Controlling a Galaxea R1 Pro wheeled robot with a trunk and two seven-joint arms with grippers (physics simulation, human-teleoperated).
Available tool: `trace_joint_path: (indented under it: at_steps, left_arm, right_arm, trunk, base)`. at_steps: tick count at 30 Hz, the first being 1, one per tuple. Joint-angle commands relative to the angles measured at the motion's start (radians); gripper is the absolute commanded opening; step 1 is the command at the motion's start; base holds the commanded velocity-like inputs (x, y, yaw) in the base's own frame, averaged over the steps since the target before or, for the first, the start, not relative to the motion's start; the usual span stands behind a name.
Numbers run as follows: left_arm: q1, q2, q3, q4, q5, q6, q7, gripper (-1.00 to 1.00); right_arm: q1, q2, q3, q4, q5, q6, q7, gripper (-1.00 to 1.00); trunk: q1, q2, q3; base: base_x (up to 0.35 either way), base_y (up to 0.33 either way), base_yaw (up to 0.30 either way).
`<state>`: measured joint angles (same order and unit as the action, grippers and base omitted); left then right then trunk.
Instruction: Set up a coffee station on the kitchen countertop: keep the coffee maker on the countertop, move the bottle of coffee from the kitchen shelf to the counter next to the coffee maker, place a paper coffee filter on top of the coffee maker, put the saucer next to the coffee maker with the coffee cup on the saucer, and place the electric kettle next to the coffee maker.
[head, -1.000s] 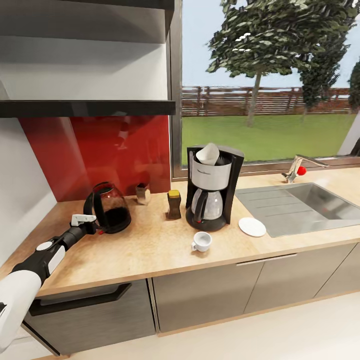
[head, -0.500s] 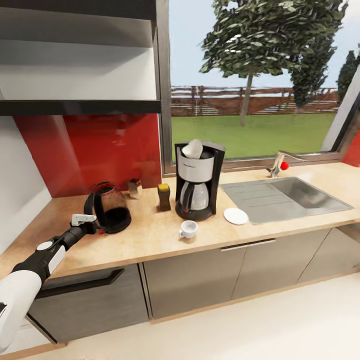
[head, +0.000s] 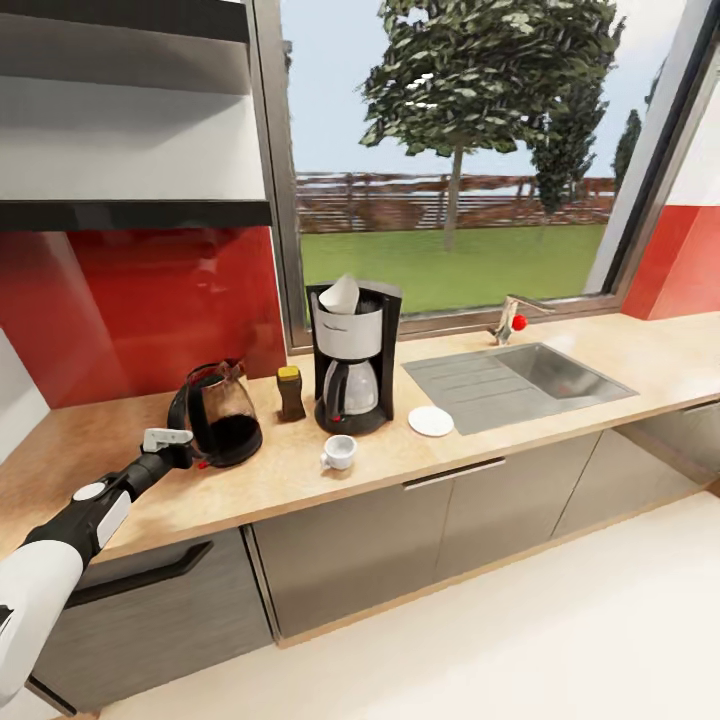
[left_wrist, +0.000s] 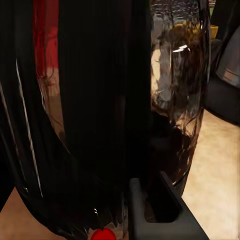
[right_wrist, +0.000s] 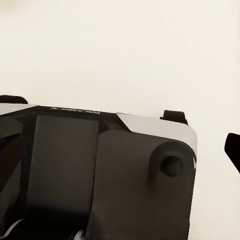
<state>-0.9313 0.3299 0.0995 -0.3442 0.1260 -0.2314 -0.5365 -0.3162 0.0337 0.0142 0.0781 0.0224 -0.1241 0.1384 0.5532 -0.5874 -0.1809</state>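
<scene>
We've got the left arm stretched forward and up from the lower-left of the head view, wrist straight, left gripper (head: 183, 447) clamped on the electric kettle's (head: 222, 425) handle – one finger (left_wrist: 165, 210) shows close-up in the left wrist view.

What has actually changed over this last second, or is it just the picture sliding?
Mostly the view: the camera has swung right, showing more window and counter. The left gripper keeps holding the electric kettle by its handle. Coffee maker, bottle of coffee, coffee cup and saucer stayed put.
</scene>
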Motion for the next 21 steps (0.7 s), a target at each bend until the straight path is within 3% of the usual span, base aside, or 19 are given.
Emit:
trace_joint_path:
  at_steps: [1, 11, 13, 21]
  left_arm:
    - [-0.001, 0.0, 0.006, 0.001, 0.01, 0.001, -0.008, -1.0]
    - [-0.001, -0.001, 0.005, 0.003, 0.009, 0.001, -0.008, -1.0]
    - [-0.011, 0.009, 0.005, -0.007, 0.006, 0.014, -0.007, -1.0]
    - [-0.011, 0.01, 0.001, -0.026, 0.005, 0.04, -0.007, -1.0]
  right_arm:
    - [-0.002, 0.0, 0.001, 0.005, 0.002, -0.008, 0.001, 1.0]
    - [-0.002, 0.0, 0.001, 0.005, 0.002, -0.008, 0.001, 1.0]
    - [-0.001, -0.002, 0.001, 0.005, 0.004, -0.012, 0.001, 1.0]
    - [-0.001, -0.002, 0.001, 0.005, 0.002, -0.012, 0.001, 1.0]
  trunk:
    - [0.0, -0.002, -0.002]
    - [0.0, -0.002, -0.002]
    - [0.0, -0.002, -0.002]
    - [0.0, -0.002, -0.002]
  base:
    - [0.0, 0.0, -0.024]
    - [0.0, 0.0, -0.089]
    - [0.0, 0.0, 0.0]
    - [0.0, 0.0, 0.0]
